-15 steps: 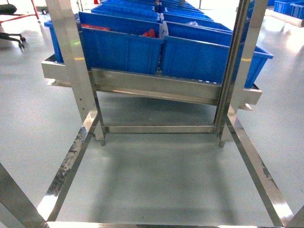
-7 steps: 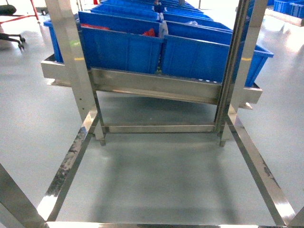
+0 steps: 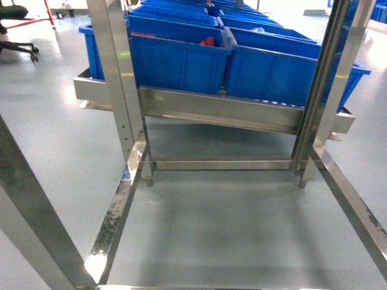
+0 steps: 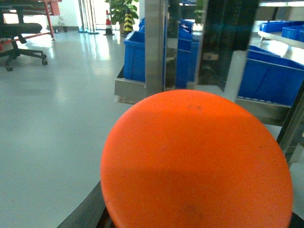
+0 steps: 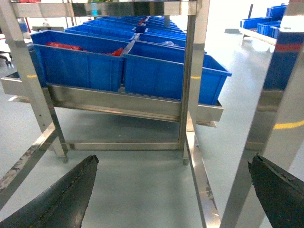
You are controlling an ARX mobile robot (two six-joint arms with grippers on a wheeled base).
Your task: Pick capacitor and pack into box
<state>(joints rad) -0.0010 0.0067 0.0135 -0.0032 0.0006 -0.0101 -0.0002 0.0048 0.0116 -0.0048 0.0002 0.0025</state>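
Pale peach-pink tub & capacitor: neither visible in any view, so no axis or heading to give. Right gripper (image 5: 173,187): dark fingers wide apart, nothing between, aimed level at steel rack (image 3: 221,112) carrying big blue plastic bins (image 3: 181,57). Left gripper: partly closed, most likely holding something; round orange disc (image 4: 197,164) fills wrist cam.

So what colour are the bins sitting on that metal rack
Bright blue bins on the steel rack, clearest in the right wrist view, though the head view shows them too.
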